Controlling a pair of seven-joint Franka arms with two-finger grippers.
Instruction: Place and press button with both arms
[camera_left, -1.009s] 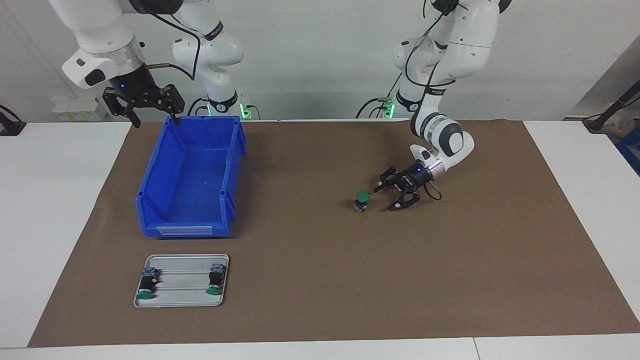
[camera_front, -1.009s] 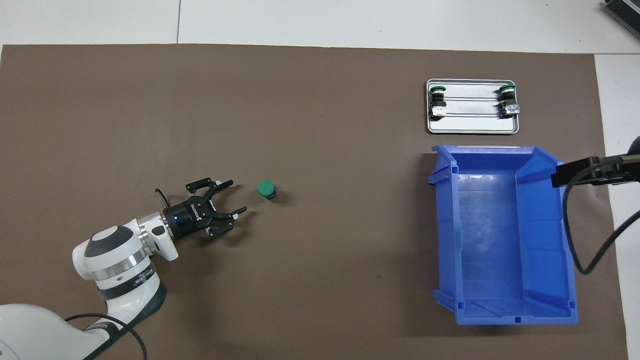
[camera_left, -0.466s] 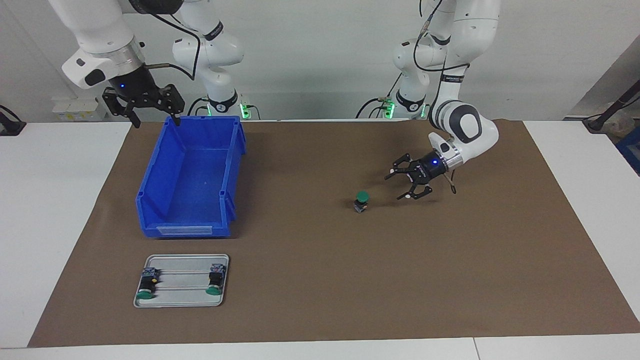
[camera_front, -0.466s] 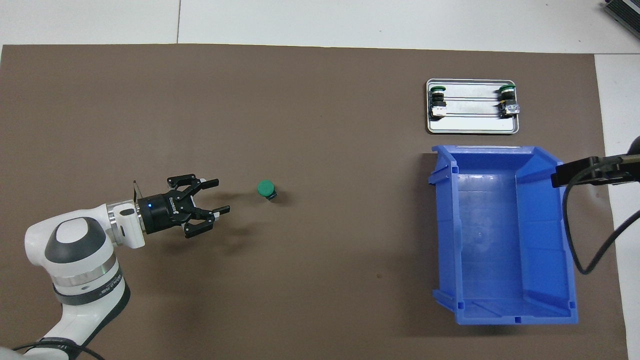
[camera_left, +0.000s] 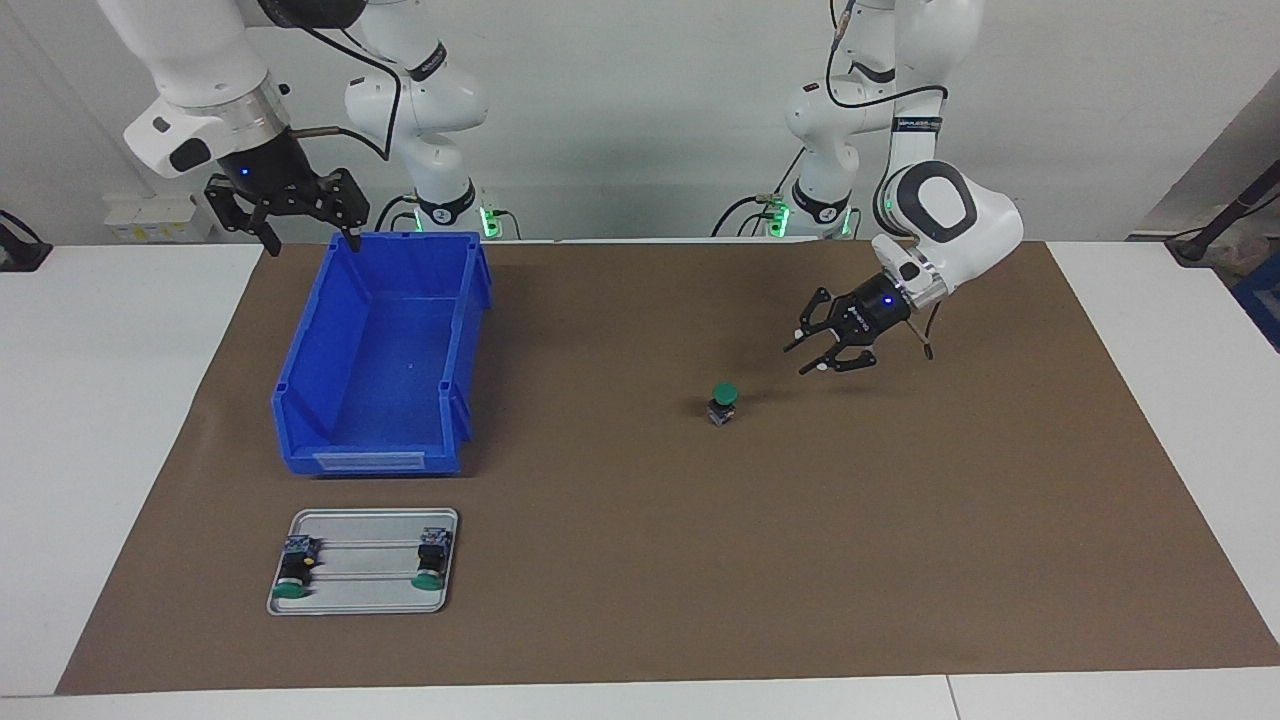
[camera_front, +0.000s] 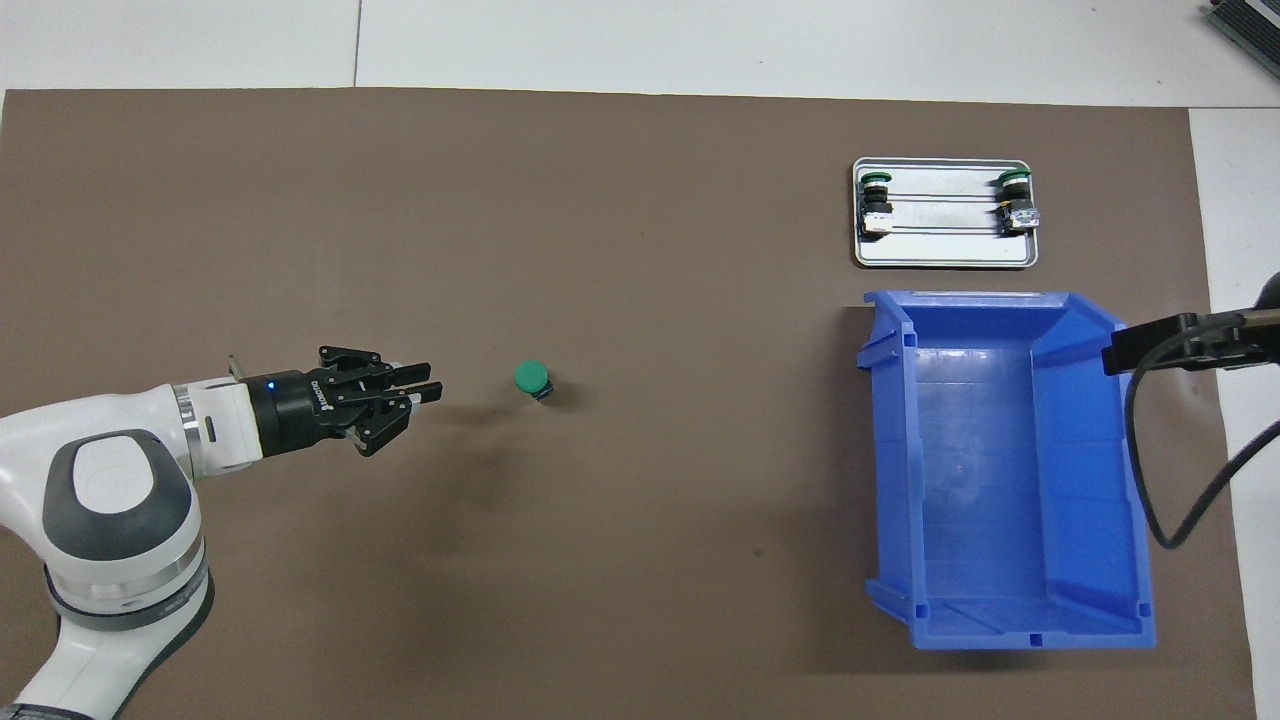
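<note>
- Green-capped and upright, the button (camera_left: 723, 402) is standing in the facing view on the brown mat (camera_left: 640, 560), near the table's middle and toward the left arm's end, touched by nothing.
- In that view the left gripper (camera_left: 812, 357) is hanging raised over the mat, well apart from the button; its fingers are sitting close with a slim gap and holding nothing. The right gripper (camera_left: 310, 237) is waiting spread wide over the blue bin (camera_left: 300, 400) rim nearest the robots.
- Two more buttons are lying on the metal tray (camera_left: 365, 590), farther from the robots than the bin.
- In the overhead view the left gripper (camera_front: 425, 379) is pointing straight at the button (camera_front: 532, 377), fingers nearly together, mat showing between tip and cap.
- Only a sliver of the right arm is showing there beside the bin (camera_front: 1000, 620).
- Judging the press ahead: fingertips should be coming down squarely over the cap's centre, since a slanted push is likely tipping so narrow a body.
</note>
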